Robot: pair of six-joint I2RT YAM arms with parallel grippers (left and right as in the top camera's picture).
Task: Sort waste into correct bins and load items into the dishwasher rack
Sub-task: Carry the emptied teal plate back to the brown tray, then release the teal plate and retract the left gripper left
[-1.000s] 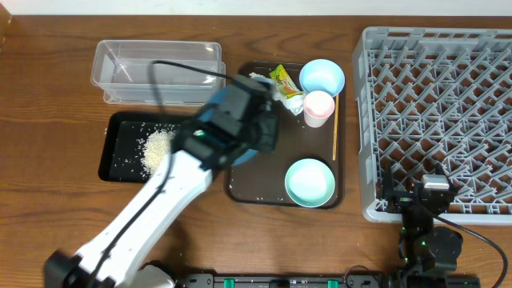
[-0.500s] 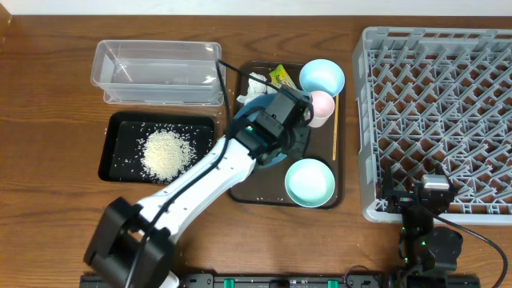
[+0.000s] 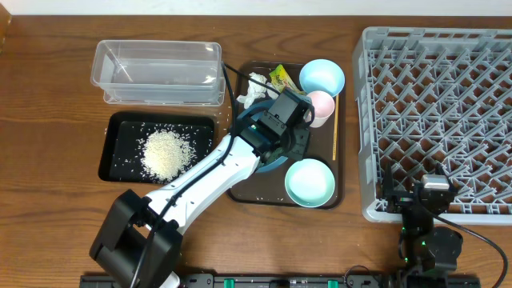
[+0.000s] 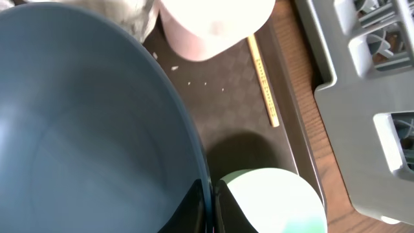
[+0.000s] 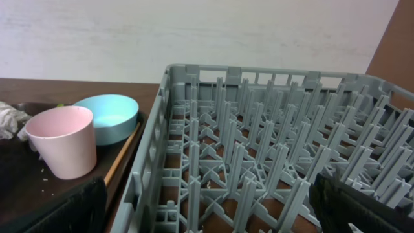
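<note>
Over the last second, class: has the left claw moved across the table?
Yes. The left claw, shut on the dark blue dish, has shifted right, from the left edge of the brown tray toward the pink cup.

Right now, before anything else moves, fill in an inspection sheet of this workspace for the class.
Surface: wooden table.
Job's things: rice in black tray; clear tub behind it; tissues, wrapper, light blue bowl, pink cup, mint bowl, stick on brown tray; rack at right.
Clutter: nothing seen.
Fingers: left fingers shut on dark blue dish rim; right fingers open beside rack.
Cables: black cable over left arm.
Surroundings: white wall.
</note>
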